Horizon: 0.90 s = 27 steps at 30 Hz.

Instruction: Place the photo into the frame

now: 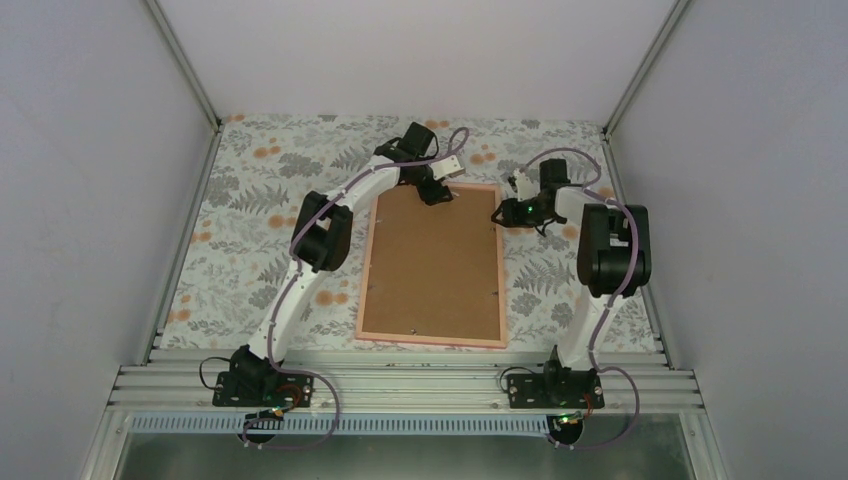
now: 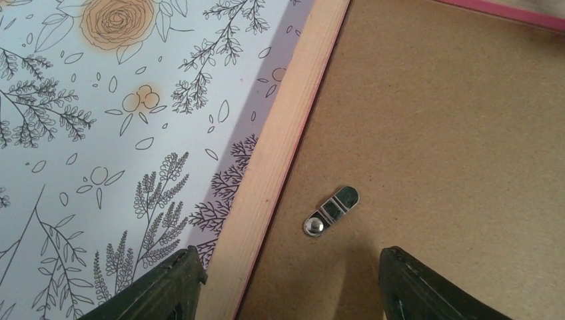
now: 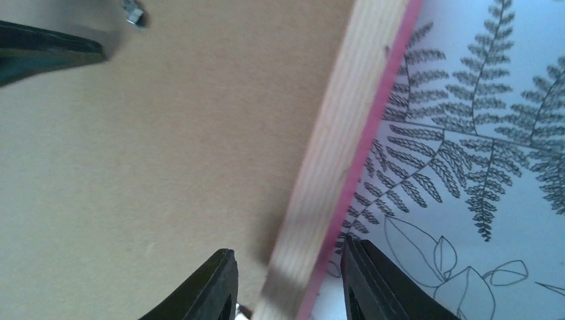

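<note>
Position: thin pink-edged rectangular wooden frame [image 1: 430, 340] lies face down on floral tablecloth [image 1: 250, 200], with brown cardboard backing board [image 1: 432, 260] seated in it. No photo in view; whether it is under the board, cannot tell. The left gripper [image 2: 290, 267], spread wide, hovers over small metal turn clip [image 2: 331, 211] near middle of far rail. The right gripper [image 3: 288, 257], gap narrow, straddles the right rail, gripping nothing. Likely step: working the clips. Next move calls for a precise fingertip push on the clip.

The worktop [image 1: 250, 190] is white with grey leaves and orange flowers. The frame [image 2: 280, 153] is pink at the edge and pale wood on its back. The board [image 1: 432, 260] is plain brown, its clip [image 2: 330, 211] shiny silver. The left claw [image 2: 288, 252] and right claw [image 3: 288, 248] are black.
</note>
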Each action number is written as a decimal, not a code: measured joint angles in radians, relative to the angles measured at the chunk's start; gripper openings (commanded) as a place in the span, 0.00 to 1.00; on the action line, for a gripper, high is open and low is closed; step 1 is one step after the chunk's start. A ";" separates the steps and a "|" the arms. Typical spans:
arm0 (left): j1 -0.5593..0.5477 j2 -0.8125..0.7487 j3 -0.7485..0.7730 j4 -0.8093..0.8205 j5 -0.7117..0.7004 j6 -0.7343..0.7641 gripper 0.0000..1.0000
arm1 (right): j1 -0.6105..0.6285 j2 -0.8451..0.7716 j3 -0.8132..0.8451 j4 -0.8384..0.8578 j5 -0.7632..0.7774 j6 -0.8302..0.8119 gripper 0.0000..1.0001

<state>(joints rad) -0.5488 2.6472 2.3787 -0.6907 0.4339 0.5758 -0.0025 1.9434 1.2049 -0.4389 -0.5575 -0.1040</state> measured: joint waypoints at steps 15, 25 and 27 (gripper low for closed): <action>-0.011 0.059 0.073 0.022 -0.003 -0.016 0.55 | 0.010 0.039 0.015 0.026 0.006 0.019 0.38; -0.020 0.097 0.130 0.043 -0.024 -0.053 0.32 | 0.024 0.042 0.018 0.039 0.020 0.024 0.35; -0.021 0.097 0.130 0.050 -0.040 -0.066 0.26 | 0.029 0.042 0.018 0.043 0.023 0.025 0.34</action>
<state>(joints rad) -0.5697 2.7445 2.5088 -0.6403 0.3935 0.5102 0.0261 1.9854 1.2224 -0.3958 -0.5346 -0.0792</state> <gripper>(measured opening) 0.340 0.355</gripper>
